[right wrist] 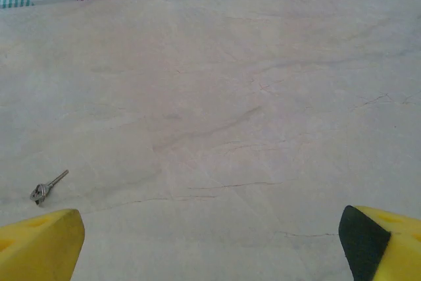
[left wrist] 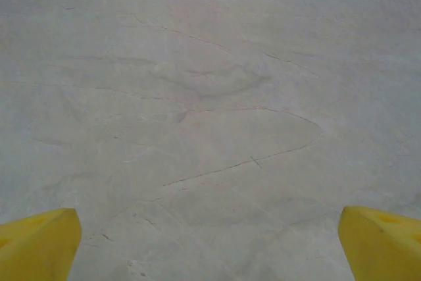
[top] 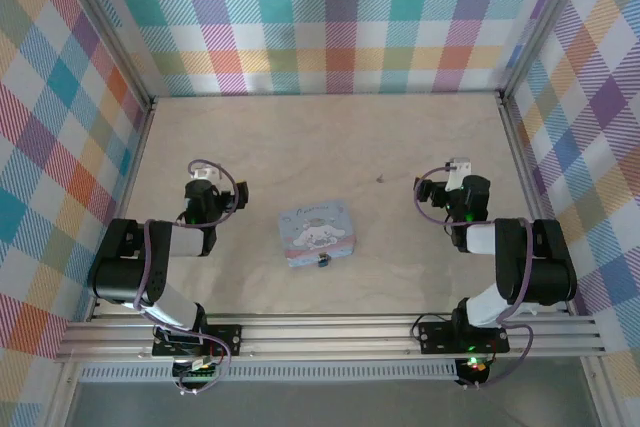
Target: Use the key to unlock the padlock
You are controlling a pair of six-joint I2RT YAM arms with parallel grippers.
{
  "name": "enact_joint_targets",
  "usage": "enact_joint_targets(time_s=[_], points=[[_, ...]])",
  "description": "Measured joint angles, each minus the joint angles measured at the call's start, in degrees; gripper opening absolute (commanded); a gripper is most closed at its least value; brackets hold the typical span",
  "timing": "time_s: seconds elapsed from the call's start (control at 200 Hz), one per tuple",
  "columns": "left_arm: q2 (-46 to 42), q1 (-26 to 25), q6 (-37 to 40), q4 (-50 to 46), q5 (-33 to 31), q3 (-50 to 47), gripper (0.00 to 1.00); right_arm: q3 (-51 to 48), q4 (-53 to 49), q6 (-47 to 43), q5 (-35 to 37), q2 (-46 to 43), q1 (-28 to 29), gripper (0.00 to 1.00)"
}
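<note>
Gaping wide and holding nothing, the left gripper (left wrist: pixel 209 241) and right gripper (right wrist: pixel 210 241) hang low over the table (top: pixel 300 137). The key (right wrist: pixel 46 189) lies on the marbled surface just ahead and left of the right gripper. Between the two grippers sits a tin (top: pixel 315 227), with the tiny padlock (top: pixel 322 261) at its near edge.
</note>
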Motion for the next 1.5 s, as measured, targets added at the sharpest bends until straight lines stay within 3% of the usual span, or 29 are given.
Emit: enact_joint_targets(time_s=[0.815, 1.02, 1.195, 1.325, 1.5], points=[[-0.7, 0.0, -0.1, -1.5, -0.7, 0.1, 1.0, 0.0, -0.5, 0.0, 0.7, -0.2, 0.0, 1.0], [-11.6, 0.0, -1.8, -12.6, -4.0, 2.5, 1.0, 1.5, -10.8, 1.4, 2.4, -9.0, 0.0, 1.0], [-21.3, 0.0, -10.9, -27.5, -5.1, 10.5, 1.0, 6.5, -25.0, 5.2, 1.0, -17.2, 0.0, 1.0], [-23.6, 0.0, -19.3, -38.9, -1.4, 16.4, 1.0, 10.4, -37.3, 9.6, -2.4, -21.5, 0.0, 1.0], [-24.3, -0.9, -29.7, -52.2, 8.7, 18.8, 1.0, 12.8, -50.0, 19.0, -11.8, -25.7, 1.2, 1.0]])
